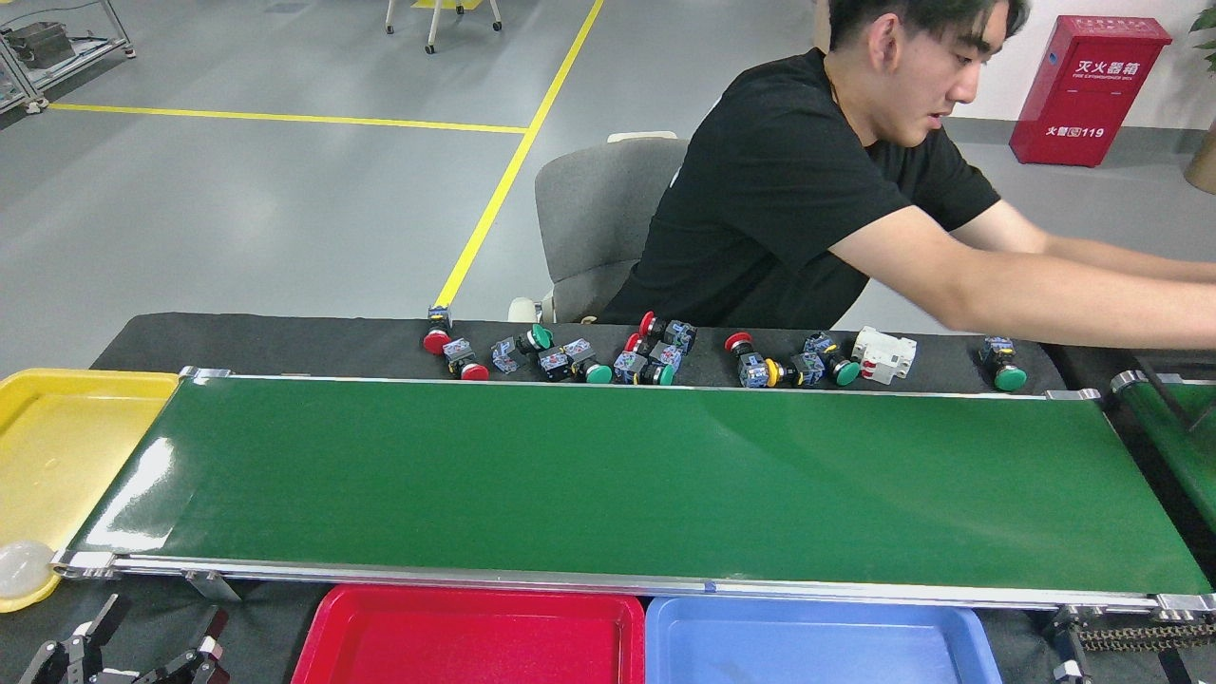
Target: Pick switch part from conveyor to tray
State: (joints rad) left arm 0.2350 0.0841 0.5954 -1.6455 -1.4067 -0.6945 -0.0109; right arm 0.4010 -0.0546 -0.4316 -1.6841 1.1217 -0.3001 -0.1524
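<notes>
The conveyor [627, 480] fills the middle of the scene, a glossy green belt running left to right between silver rails, and its surface is bare: no switch part rides on it. Beyond its far rail a person [807, 190] in a black shirt sits and reaches out to the right. Near the robot, a red tray [328, 636] and a blue tray [959, 632] sit side by side below the near rail, both empty as far as they show; a yellow tray [57, 437] lies at the left end.

The switch parts [655, 356] lie in a loose row on the dark cloth just beyond the far rail, red and green caps pointing in mixed directions, most with their long axes lying flat and skewed. A white block [883, 354] rests among them.

So the task looks barely begun: nothing is on the belt to pick, nothing delivered.

The left gripper [123, 651] shows at the near left corner, jaws spread and empty. The right gripper's finger tips show at the near right corner.
</notes>
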